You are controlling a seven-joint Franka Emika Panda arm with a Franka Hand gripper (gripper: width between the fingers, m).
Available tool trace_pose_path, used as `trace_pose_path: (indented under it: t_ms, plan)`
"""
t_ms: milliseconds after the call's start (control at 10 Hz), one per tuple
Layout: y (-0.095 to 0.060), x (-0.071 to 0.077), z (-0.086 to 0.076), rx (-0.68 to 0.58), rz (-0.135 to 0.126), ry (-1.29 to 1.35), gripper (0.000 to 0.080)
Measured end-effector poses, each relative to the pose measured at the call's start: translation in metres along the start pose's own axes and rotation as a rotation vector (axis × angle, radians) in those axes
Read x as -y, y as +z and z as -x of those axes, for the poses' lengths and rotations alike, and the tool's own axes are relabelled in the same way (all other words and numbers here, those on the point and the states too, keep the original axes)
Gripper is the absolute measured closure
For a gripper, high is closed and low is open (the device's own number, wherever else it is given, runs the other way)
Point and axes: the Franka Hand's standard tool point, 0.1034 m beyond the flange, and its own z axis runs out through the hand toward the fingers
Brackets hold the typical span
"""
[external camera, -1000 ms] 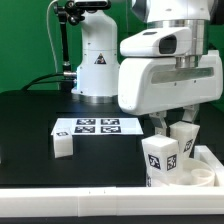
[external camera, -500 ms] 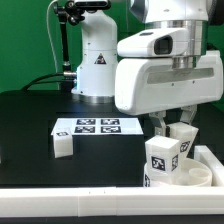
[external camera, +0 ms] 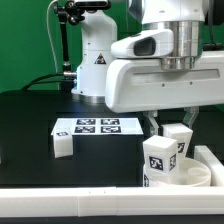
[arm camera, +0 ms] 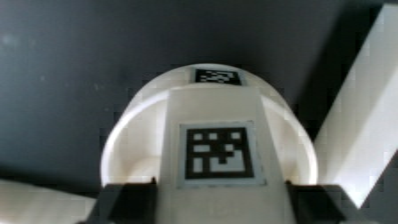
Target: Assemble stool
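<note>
My gripper (external camera: pixel 172 127) is shut on a white stool leg (external camera: pixel 162 156) and holds it upright at the exterior view's right. The leg's lower end is at the round white seat disc (external camera: pixel 198 178); whether it touches the disc is hidden. In the wrist view the leg (arm camera: pixel 217 125) runs away from the gripper (arm camera: pixel 226 206), with one tag near the jaws and one on the round seat disc beyond it. Dark fingers (arm camera: pixel 135 204) press on both sides of it. Another loose leg block (external camera: pixel 62 146) lies on the black table at the exterior view's left.
The marker board (external camera: pixel 97 127) lies flat on the table behind the loose leg. A long white edge rail (external camera: pixel 90 206) runs along the front, with a white wall (external camera: pixel 212 157) to the right of the seat. A white robot base (external camera: pixel 95 62) stands at the back.
The gripper with the held leg has shifted slightly toward the exterior view's left over the seat disc. The loose leg has not moved.
</note>
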Motion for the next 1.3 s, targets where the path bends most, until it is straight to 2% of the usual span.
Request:
trace_pose_path:
  t_ms: [200,700,800,1300]
  plan:
    - [0.0,0.003,0.0,-0.022,-0.005,0.231,0.0459]
    - [0.0,0.031,0.0,-0.017,-0.037,0.744,0.0459]
    - [0.0,0.033,0.0,-0.014,-0.049,0.838,0.0459]
    - [0.0,0.034,0.0,-0.002,-0.066,1.109,0.0459]
